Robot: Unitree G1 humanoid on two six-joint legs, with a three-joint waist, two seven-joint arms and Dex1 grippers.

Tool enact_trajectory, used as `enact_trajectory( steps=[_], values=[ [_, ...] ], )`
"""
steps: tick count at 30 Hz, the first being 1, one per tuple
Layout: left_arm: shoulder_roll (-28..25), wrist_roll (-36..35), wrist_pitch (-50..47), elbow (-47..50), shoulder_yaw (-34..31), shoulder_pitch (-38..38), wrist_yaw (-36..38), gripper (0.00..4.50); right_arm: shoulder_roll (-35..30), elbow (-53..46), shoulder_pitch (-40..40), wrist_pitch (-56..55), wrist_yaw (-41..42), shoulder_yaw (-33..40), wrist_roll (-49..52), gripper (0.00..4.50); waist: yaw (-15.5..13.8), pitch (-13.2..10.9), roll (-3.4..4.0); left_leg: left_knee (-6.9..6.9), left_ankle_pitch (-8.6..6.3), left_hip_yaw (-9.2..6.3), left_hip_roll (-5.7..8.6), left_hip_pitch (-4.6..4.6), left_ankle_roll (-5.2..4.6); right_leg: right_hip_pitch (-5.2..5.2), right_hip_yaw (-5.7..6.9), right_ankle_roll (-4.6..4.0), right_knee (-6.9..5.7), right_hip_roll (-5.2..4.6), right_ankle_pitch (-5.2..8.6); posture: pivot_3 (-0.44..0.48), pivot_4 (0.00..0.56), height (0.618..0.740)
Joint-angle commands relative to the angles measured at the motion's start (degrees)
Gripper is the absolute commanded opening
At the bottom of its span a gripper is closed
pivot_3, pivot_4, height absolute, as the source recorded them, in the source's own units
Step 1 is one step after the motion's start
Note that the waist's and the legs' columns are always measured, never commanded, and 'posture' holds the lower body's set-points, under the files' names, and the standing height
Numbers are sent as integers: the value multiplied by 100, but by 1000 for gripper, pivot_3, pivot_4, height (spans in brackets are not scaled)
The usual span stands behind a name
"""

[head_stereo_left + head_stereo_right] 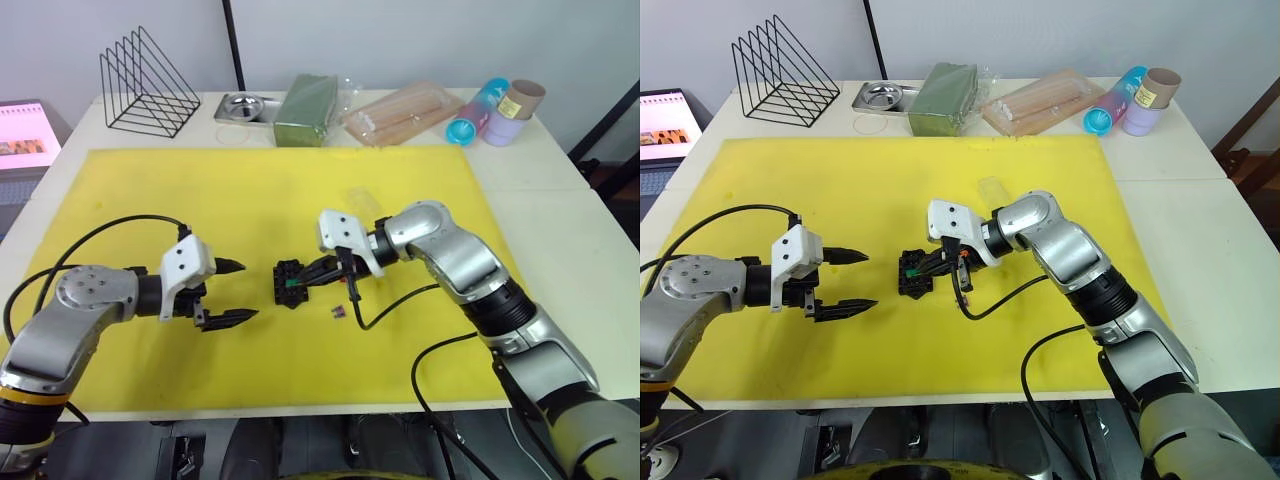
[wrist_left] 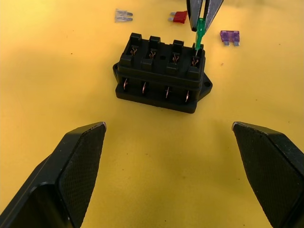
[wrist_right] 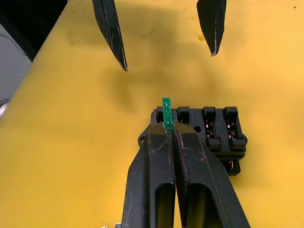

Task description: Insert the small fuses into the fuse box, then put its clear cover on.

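The black fuse box (image 2: 161, 76) sits mid-mat, its top slots showing bare metal contacts. My right gripper (image 3: 171, 130) is shut on the green fuse (image 2: 199, 33), whose lower end meets the box's end slot (image 2: 196, 56). Red (image 2: 179, 17), purple (image 2: 230, 36) and greyish fuses (image 2: 123, 15) lie loose on the mat beyond the box. The clear cover (image 1: 358, 198) rests on the mat farther back. My left gripper (image 1: 245, 291) is open and empty, a short way left of the fuse box (image 1: 290, 283) and pointing at it.
A yellow mat (image 1: 120, 200) covers the table. Along the back edge stand a wire rack (image 1: 147, 85), a metal tray (image 1: 243, 106), a green packet (image 1: 308, 108), a clear bag of sticks (image 1: 405, 113) and coloured cups (image 1: 495, 110). A laptop (image 1: 25, 135) sits off the left.
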State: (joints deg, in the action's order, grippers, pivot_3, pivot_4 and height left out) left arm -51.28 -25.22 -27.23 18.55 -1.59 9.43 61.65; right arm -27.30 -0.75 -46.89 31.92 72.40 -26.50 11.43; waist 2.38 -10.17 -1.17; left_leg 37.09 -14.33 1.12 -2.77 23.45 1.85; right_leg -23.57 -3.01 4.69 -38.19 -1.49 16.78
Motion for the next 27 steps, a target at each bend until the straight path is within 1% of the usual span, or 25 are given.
enact_trajectory(
  steps=[1, 20, 27],
  values=[
    [-57, -16, -9, 181, -114, 42, -29, 4485, 38, -90, -29, -45, 32, 6, 9, 0, 0, 0, 0, 0, 0, 0, 0, 0, 0, 0, 0, 0, 0, 0, 0, 0, 150, 740],
    [-44, -16, -21, 174, -101, 70, -75, 4485, 57, -57, 11, -61, -4, -128, -105, 0, 0, 0, 0, 0, 0, 0, 0, 0, 0, 0, 0, 0, -1, 0, 0, 0, 150, 740],
    [-33, -22, -37, 197, -96, 69, -100, 4485, 76, 22, -114, -83, 13, -27, -103, 0, 0, 0, 0, 1, 0, 0, 0, 0, 0, 0, 0, 0, -1, 0, 0, 0, 150, 740]
  ],
)
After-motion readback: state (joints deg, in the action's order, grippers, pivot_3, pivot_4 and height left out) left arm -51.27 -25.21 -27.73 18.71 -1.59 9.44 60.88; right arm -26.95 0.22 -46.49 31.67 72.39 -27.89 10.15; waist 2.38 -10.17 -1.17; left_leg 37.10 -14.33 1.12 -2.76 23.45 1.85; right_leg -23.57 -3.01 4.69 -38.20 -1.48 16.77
